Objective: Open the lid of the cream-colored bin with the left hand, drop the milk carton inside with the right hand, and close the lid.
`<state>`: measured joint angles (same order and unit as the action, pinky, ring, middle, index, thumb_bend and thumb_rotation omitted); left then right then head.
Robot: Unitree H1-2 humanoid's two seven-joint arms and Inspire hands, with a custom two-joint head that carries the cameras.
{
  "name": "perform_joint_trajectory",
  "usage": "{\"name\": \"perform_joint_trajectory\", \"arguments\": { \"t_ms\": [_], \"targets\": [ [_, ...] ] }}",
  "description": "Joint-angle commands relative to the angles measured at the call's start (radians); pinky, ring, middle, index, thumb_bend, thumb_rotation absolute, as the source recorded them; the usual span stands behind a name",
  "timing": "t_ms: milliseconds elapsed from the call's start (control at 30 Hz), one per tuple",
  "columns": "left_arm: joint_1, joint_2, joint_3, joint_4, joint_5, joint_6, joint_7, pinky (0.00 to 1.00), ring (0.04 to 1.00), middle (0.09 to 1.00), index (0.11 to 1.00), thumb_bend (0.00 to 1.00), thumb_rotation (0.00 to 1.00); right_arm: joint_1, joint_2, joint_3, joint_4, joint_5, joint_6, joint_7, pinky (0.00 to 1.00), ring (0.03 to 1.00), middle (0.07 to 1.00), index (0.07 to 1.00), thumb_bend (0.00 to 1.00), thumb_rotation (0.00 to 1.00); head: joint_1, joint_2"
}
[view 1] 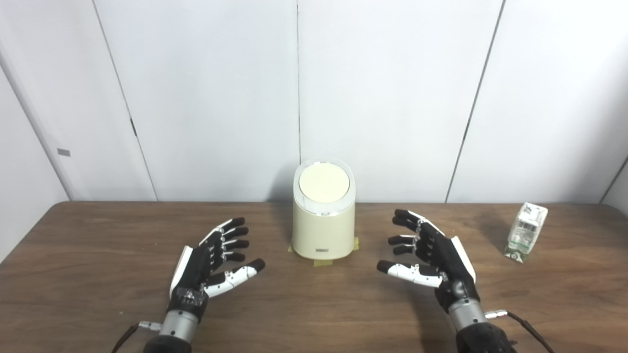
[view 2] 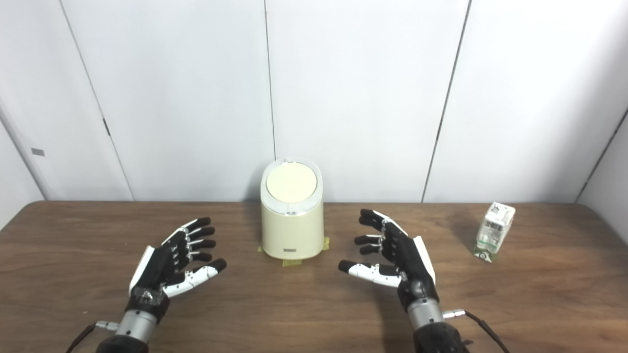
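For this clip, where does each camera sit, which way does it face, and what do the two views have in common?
Left eye view: on the head, looking down and forward over the table at the cream-colored bin; left hand and right hand show, both open.
Right eye view: beside it, a little to the right, same direction; the bin sits further left in the picture.
Shared: bin with lid closed, milk carton at far right, both hands, white wall panels.

Cream bin [view 1: 324,230], green-and-white carton [view 1: 526,231]
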<state>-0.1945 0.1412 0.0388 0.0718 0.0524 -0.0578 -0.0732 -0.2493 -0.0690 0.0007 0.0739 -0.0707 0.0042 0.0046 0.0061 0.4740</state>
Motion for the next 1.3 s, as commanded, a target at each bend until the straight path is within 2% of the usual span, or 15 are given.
{"name": "perform_joint_trajectory", "arguments": {
  "t_ms": [0, 500, 600, 733, 833, 1033, 1167, 1267],
  "targets": [
    [-0.033, 0.004, 0.005, -0.018, 0.002, -0.024, 0.017, 0.66, 0.744, 0.803, 0.828, 0.78, 0.18, -0.036, -0.012, 0.002, -0.024, -0.005, -0.024, 0.006, 0.56, 0.635, 0.793, 0.776, 0.72, 0.03, 0.0, 0.0],
    [-0.035, 0.003, 0.005, -0.016, 0.002, -0.022, 0.017, 0.65, 0.742, 0.801, 0.826, 0.77, 0.18, -0.039, -0.009, 0.004, -0.022, -0.004, -0.02, -0.001, 0.56, 0.634, 0.789, 0.771, 0.73, 0.04, -0.003, -0.002],
    [-0.035, -0.017, 0.005, -0.027, 0.003, -0.013, 0.033, 0.66, 0.753, 0.804, 0.829, 0.78, 0.22, -0.039, -0.01, 0.004, -0.015, -0.004, -0.026, -0.001, 0.56, 0.635, 0.787, 0.768, 0.73, 0.05, 0.001, -0.009],
    [-0.043, -0.047, 0.001, -0.056, 0.035, -0.001, 0.077, 0.72, 0.819, 0.851, 0.888, 0.85, 0.36, -0.038, -0.011, -0.002, -0.01, 0.013, -0.031, 0.005, 0.56, 0.629, 0.789, 0.77, 0.73, 0.03, -0.002, -0.011],
    [-0.074, -0.061, -0.007, -0.064, 0.097, 0.036, 0.116, 0.79, 0.868, 0.888, 0.936, 0.88, 0.42, -0.037, -0.011, -0.003, -0.017, 0.009, -0.014, 0.0, 0.56, 0.635, 0.791, 0.767, 0.72, 0.01, 0.002, -0.012],
    [-0.192, -0.081, -0.017, -0.024, 0.175, 0.133, 0.17, 0.96, 0.961, 0.96, 0.998, 0.88, 0.44, -0.038, -0.012, -0.003, -0.012, 0.006, -0.011, -0.001, 0.55, 0.623, 0.79, 0.765, 0.71, 0.0, 0.004, -0.014],
    [-0.294, -0.092, -0.024, 0.036, 0.197, 0.175, 0.197, 0.97, 0.998, 0.998, 1.0, 0.9, 0.43, -0.037, -0.01, -0.001, -0.013, 0.004, -0.01, -0.003, 0.56, 0.632, 0.795, 0.768, 0.71, 0.0, 0.001, -0.016],
    [-0.34, -0.092, -0.033, 0.066, 0.212, 0.19, 0.21, 0.96, 1.0, 1.0, 1.0, 0.93, 0.41, -0.038, -0.008, -0.001, -0.009, 0.002, -0.012, -0.006, 0.55, 0.625, 0.791, 0.764, 0.71, 0.0, -0.003, -0.016]
  ]
}}
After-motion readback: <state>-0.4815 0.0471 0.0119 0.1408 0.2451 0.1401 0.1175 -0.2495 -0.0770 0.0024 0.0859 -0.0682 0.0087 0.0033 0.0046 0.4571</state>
